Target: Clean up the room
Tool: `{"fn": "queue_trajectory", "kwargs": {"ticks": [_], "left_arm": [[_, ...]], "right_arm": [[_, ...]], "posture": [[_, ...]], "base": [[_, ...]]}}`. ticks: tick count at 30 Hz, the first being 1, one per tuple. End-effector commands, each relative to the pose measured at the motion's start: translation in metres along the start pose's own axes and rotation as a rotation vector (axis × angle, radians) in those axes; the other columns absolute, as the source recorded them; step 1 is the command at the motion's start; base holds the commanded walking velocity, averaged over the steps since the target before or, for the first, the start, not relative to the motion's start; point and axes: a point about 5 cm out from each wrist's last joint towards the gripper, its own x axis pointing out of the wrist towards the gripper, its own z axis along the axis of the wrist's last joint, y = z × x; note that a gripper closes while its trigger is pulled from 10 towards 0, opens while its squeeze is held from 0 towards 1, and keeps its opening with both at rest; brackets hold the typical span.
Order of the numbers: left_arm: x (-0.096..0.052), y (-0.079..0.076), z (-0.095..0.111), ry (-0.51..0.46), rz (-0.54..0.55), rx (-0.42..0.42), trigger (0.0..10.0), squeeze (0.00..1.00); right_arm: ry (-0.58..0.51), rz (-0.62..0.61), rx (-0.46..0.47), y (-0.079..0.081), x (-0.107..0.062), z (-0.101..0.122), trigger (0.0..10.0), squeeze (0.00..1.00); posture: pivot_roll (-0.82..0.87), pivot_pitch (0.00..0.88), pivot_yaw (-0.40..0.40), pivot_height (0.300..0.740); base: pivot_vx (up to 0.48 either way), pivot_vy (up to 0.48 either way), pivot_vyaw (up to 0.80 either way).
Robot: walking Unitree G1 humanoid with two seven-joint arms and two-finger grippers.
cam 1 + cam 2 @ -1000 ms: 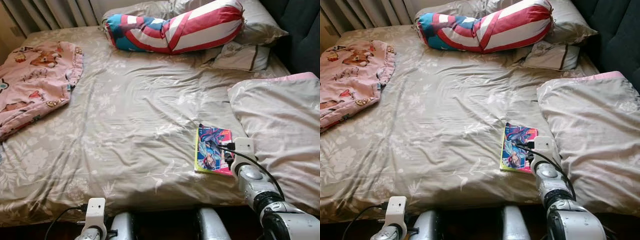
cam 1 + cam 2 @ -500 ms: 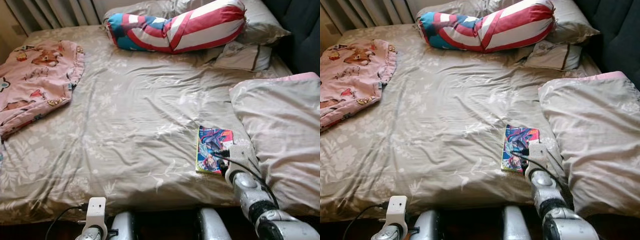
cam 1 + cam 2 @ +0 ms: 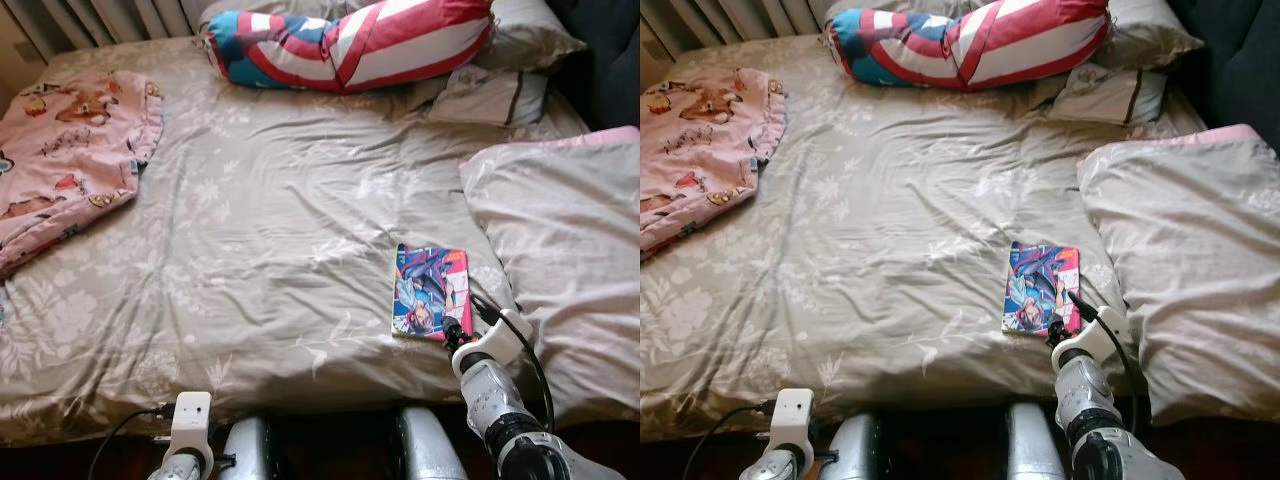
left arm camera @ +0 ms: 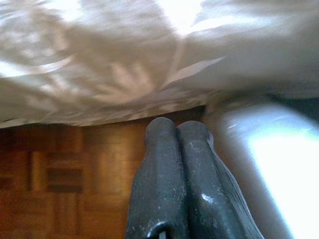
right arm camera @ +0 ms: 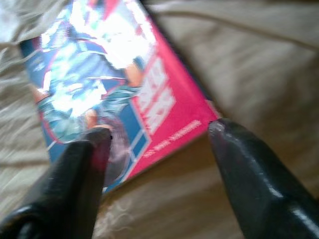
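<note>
One book (image 3: 431, 291) lies beside pillow (image 3: 565, 250), right gripper (image 5: 159, 137) spread.

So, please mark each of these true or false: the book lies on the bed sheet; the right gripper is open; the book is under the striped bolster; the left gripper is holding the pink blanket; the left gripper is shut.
1. The book lies on the bed sheet. True.
2. The right gripper is open. True: its fingers stand apart at the book's near corner.
3. The book is under the striped bolster. False: the bolster lies at the head of the bed, apart from the book.
4. The left gripper holds the pink blanket. False: it hangs below the bed edge, holding nothing.
5. The left gripper is shut. True.
</note>
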Motion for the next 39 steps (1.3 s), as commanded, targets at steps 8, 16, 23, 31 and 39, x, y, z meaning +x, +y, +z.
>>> {"fn": "queue_trajectory", "kwargs": {"ticks": [8, 16, 23, 31, 39], "left_arm": [[-0.033, 0.011, -0.076, 0.253, -0.003, 0.038, 10.0, 0.0], [-0.041, 0.019, -0.085, 0.264, -0.001, 0.051, 10.0, 0.0], [-0.044, 0.015, -0.09, 0.265, -0.001, 0.055, 10.0, 0.0], [-0.041, 0.038, -0.074, 0.157, 0.098, 0.067, 10.0, 0.0], [-0.036, 0.038, -0.065, 0.129, 0.085, 0.065, 10.0, 0.0]], "right_arm": [[-0.019, -0.045, 0.13, -0.009, -0.002, -0.002, 10.0, 0.0], [-0.032, -0.017, 0.181, -0.002, 0.0, 0.0, 10.0, 0.0], [-0.112, 0.018, 0.226, 0.007, 0.002, 0.014, 10.0, 0.0], [-0.204, 0.031, 0.259, 0.003, 0.002, 0.032, 10.0, 0.0], [-0.221, 0.026, 0.256, 0.002, 0.003, 0.038, 10.0, 0.0]], "posture": [[0.13, 0.295, 0.12, 0.612], [0.15, 0.312, 0.131, 0.612], [0.16, 0.315, 0.136, 0.612], [0.15, 0.309, 0.133, 0.612], [0.15, 0.307, 0.13, 0.612]], "base": [[0.0, 0.0, 0.0], [0.0, 0.0, 0.0], [0.0, 0.0, 0.0], [0.0, 0.0, 0.0], [0.0, 0.0, 0.0]]}}
